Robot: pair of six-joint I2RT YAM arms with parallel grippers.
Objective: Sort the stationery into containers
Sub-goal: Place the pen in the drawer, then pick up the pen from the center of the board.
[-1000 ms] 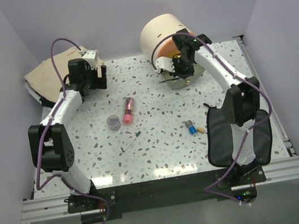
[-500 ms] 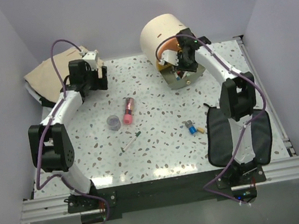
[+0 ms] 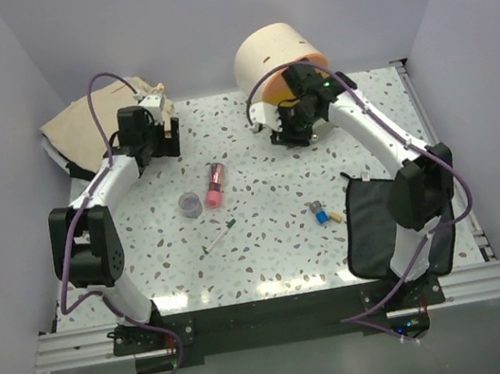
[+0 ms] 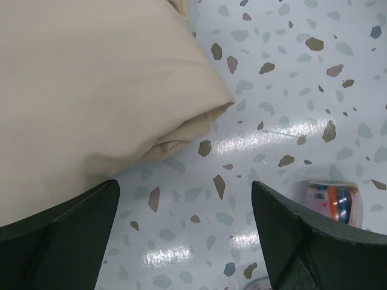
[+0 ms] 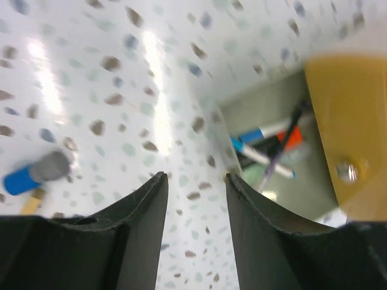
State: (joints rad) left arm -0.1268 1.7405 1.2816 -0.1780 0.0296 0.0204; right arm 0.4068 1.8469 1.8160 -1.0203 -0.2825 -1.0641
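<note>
The cream cylindrical box (image 3: 273,51) stands at the back, its grey-green drawer (image 3: 280,93) pulled out. In the right wrist view the drawer (image 5: 273,175) holds blue-capped pens and a black-and-orange highlighter (image 5: 284,140), below the closed yellow drawer's front (image 5: 347,121). My right gripper (image 3: 289,131) (image 5: 195,181) is part open and empty, above the table just beside the drawer. My left gripper (image 3: 161,137) (image 4: 184,184) is open and empty next to a beige cloth. A pink tube (image 3: 214,183) (image 4: 334,202), a grey pot (image 3: 191,203), a green-capped pen (image 3: 221,235) and blue and yellow pieces (image 3: 324,214) (image 5: 33,174) lie on the table.
The beige cloth (image 3: 86,123) (image 4: 91,90) lies bunched at the back left corner. The flat black pouch (image 3: 400,231) lies at the front right, partly under my right arm. Walls close in the table on three sides.
My right gripper has come off the open drawer and swung left, over the table beside it, with the wrist turned. My left gripper has shifted slightly downward.
</note>
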